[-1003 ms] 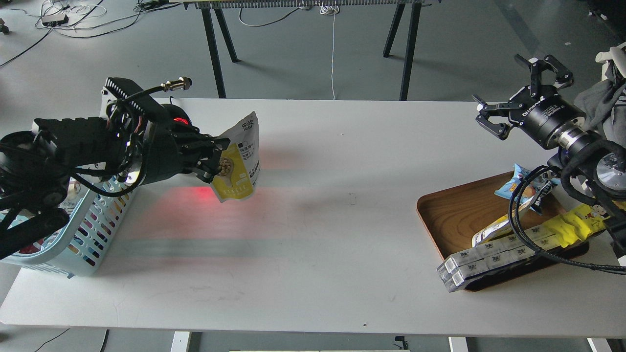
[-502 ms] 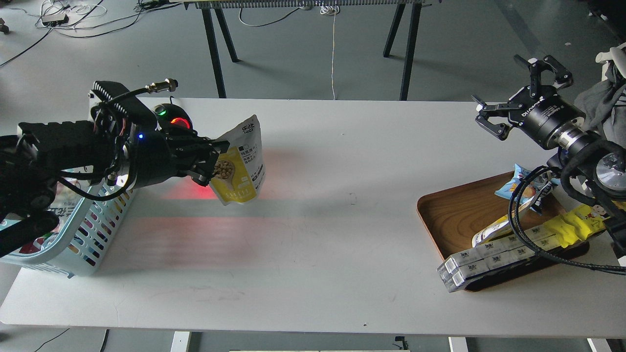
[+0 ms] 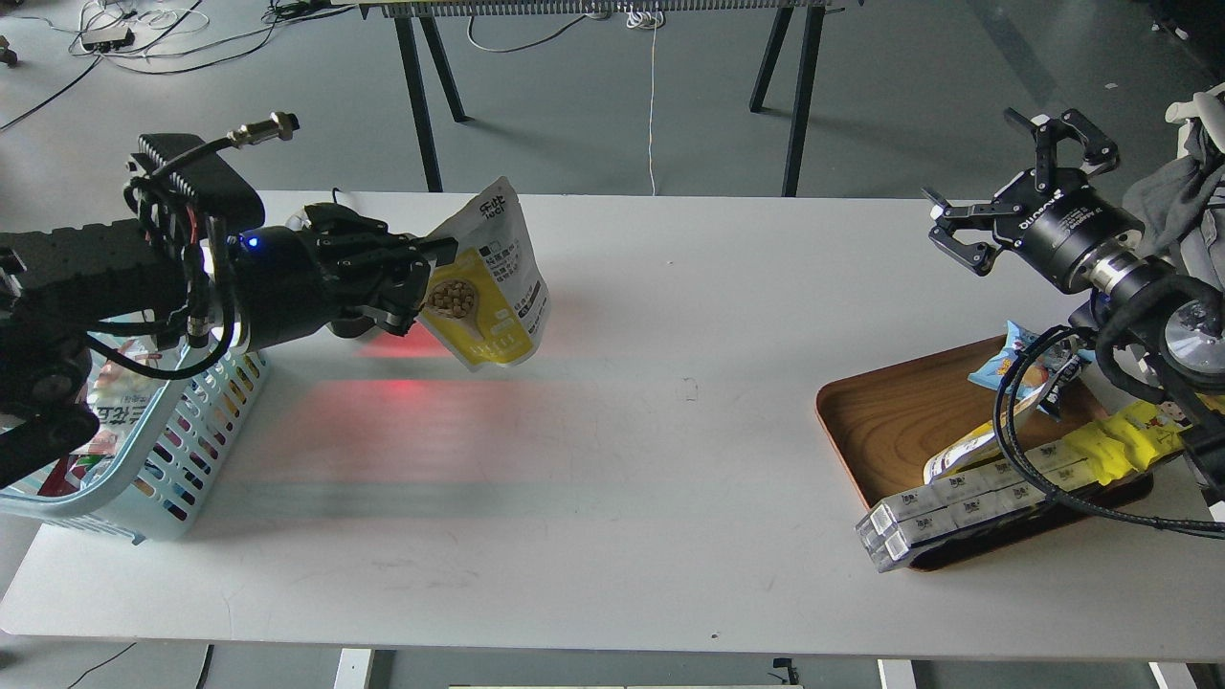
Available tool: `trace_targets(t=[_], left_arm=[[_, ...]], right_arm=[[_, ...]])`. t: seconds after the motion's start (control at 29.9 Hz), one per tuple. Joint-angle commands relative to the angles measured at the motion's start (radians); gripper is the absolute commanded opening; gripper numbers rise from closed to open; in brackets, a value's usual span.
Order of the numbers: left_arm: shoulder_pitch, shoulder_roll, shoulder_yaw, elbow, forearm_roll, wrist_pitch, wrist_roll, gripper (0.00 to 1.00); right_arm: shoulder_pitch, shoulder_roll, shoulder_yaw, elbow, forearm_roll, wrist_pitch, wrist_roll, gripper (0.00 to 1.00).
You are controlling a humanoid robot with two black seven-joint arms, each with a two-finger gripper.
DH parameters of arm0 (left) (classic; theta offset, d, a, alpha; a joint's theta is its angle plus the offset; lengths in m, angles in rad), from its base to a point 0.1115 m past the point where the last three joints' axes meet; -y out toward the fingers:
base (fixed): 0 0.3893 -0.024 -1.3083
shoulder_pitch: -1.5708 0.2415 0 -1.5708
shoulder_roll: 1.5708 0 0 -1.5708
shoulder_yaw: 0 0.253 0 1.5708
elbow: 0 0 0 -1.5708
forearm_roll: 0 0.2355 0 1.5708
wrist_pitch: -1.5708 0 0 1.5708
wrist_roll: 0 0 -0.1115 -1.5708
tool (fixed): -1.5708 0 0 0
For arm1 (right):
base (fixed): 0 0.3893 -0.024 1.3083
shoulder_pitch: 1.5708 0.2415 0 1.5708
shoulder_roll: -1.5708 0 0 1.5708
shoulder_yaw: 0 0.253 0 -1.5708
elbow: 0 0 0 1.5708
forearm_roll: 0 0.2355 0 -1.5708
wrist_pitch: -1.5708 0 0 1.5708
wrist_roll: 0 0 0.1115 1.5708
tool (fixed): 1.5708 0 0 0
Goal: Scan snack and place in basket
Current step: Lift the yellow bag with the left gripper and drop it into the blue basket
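The snack, a pouch with a white top, yellow lower front and a picture of tan beans, hangs tilted above the table left of centre. My left gripper is shut on its left edge and holds it in the air. The light blue basket stands at the table's left end, partly under my left arm, with packets inside. Red scanner light falls on the table below the pouch. My right gripper is open and empty, raised above the table's right end.
A brown wooden tray at the right holds a blue packet, a long yellow packet and white boxes. A black cable loops over the tray. A dark scanner body sits behind my left gripper.
My left gripper has lifted the snack up and a little to the right. The scanner's green light no longer shows. The right arm has not moved.
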Motion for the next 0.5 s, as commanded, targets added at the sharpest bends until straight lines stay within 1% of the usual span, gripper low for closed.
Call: trace_targets(t=[0.0, 0.1, 0.47], left_arm=[[0.002, 0.013, 0.001, 0.002, -0.013, 0.023, 0.002, 0.00], [0.003, 0.015, 0.004, 0.012, -0.013, 0.037, 0.003, 0.00], [0.012, 0.050, 0.012, 0.018, -0.013, 0.039, 0.000, 0.00]], right_arm=[[0.000, 0.000, -0.002, 0.000, 0.000, 0.000, 0.000, 1.00], [0.002, 0.002, -0.002, 0.000, 0.000, 0.000, 0.000, 1.00], [0.002, 0.008, -0.002, 0.000, 0.000, 0.000, 0.000, 1.00]])
